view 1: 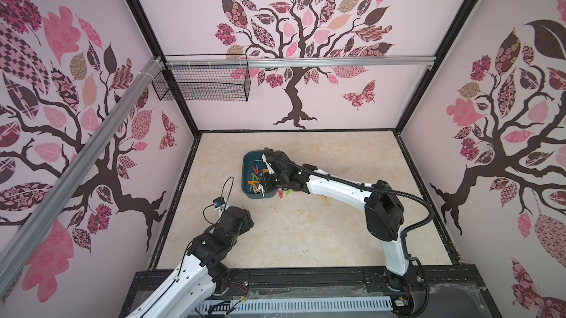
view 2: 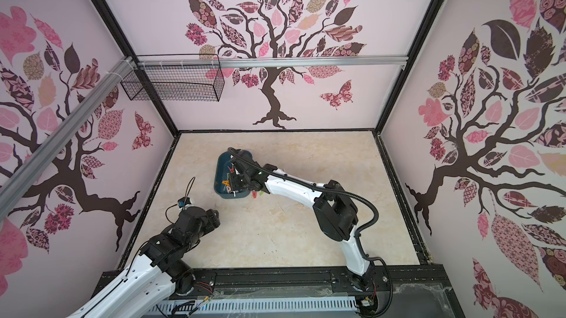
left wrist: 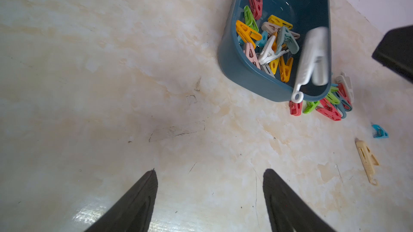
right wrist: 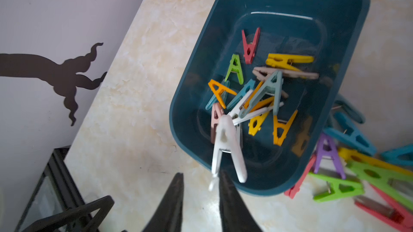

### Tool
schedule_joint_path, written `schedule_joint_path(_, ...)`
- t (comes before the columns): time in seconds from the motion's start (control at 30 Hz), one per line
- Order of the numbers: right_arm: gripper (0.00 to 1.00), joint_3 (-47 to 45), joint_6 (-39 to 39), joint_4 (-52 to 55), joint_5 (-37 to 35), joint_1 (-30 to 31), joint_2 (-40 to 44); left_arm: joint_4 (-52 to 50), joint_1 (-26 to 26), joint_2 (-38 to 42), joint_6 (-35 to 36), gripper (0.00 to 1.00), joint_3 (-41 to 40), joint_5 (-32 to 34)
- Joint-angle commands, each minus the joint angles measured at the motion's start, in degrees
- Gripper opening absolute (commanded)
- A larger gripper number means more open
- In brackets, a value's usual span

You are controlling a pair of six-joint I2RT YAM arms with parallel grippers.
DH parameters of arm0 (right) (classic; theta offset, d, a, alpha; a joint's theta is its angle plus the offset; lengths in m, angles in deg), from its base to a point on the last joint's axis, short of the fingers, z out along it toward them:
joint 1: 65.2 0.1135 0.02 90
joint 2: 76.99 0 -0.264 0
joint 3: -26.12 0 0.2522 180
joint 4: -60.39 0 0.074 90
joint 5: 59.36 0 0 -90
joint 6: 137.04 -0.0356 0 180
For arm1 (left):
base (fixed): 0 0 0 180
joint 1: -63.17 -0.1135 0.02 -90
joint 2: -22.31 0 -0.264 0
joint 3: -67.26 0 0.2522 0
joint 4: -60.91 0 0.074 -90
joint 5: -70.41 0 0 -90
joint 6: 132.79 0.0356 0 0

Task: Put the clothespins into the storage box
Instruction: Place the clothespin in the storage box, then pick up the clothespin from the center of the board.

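Near the centre of both top views, the rounded glossy teal storage box (view 1: pixel 245 175) held A-shaped plastic clothespins (right wrist: pixel 288 60); the right gripper (right wrist: pixel 201 173) stood slightly parted, gripping nothing, the left gripper (left wrist: pixel 209 170) wide open.

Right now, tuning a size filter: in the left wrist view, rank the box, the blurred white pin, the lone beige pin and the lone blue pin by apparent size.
1. Box.
2. Blurred white pin, though blur stretches it, so its lead over beige is unsure.
3. Lone beige pin.
4. Lone blue pin.
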Motion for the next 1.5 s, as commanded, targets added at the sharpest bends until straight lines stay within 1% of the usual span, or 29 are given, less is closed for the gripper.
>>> schedule_joint_path(0.0, 0.37, 1.15, 2.57, 3.19, -3.46, -0.39, 0.06, -0.06, -0.21, -0.24, 1.73, 0.78, 0.13, -0.81)
schedule_joint_path(0.1, 0.38, -6.38, 3.30, 1.37, -5.98, -1.60, 5.69, 1.86, -0.28, -0.77, 4.08, 0.78, 0.12, -1.38)
schedule_joint_path(0.2, 0.39, -18.00, 2.94, -1.27, -6.74, -4.26, 13.43, 4.14, 0.02, -2.61, 6.97, 0.77, 0.77, -2.54)
schedule_joint_path(0.3, 0.40, -28.91, 2.55, -2.87, -7.56, -7.21, 20.69, 6.70, 1.59, -5.80, 9.71, 0.77, 2.37, -3.32)
schedule_joint_path(0.37, 0.42, -35.09, 2.48, -2.83, -8.30, -9.53, 24.64, 8.69, 4.32, -8.20, 11.52, 0.77, 3.60, -2.71)
schedule_joint_path(0.43, 0.44, -40.92, 2.56, -2.53, -8.80, -12.09, 28.58, 11.41, 8.40, -11.21, 13.42, 0.78, 4.95, -1.02)
schedule_joint_path(0.57, 0.49, -48.13, 3.00, -3.08, -9.01, -15.84, 32.71, 16.57, 14.20, -18.88, 14.65, 0.78, 7.31, -1.21)
schedule_joint_path(0.73, 0.53, -51.98, 2.82, -5.47, -8.72, -19.05, 32.15, 19.58, 19.94, -28.26, 16.56, 0.78, 11.29, -2.43)
schedule_joint_path(0.87, 0.56, -52.54, 2.36, -7.62, -9.50, -19.70, 29.48, 20.15, 21.90, -32.36, 16.86, 0.78, 12.92, -4.65)
schedule_joint_path(1.0, 0.57, -52.05, 0.77, -9.70, -8.53, -20.21, 26.57, 21.13, 22.02, -32.26, 15.49, 0.78, 11.29, -5.56)
schedule_joint_path(1.13, 0.57, -51.36, -0.75, -9.92, -5.16, -20.24, 24.44, 20.89, 22.02, -30.16, 15.15, 0.78, 9.91, -4.72)
schedule_joint_path(1.27, 0.54, -53.13, -2.50, -10.64, -1.91, -20.01, 25.38, 20.96, 22.02, -28.76, 14.52, 0.79, 8.29, -2.57)
schedule_joint_path(1.33, 0.53, -54.16, -2.97, -10.63, -1.51, -19.64, 26.19, 21.16, 22.02, -28.70, 14.91, 0.79, 7.89, -2.41)
schedule_joint_path(1.47, 0.47, -54.88, -2.99, -10.37, -1.09, -19.59, 26.91, 21.26, 21.99, -29.41, 15.21, 0.79, 8.02, -2.84)
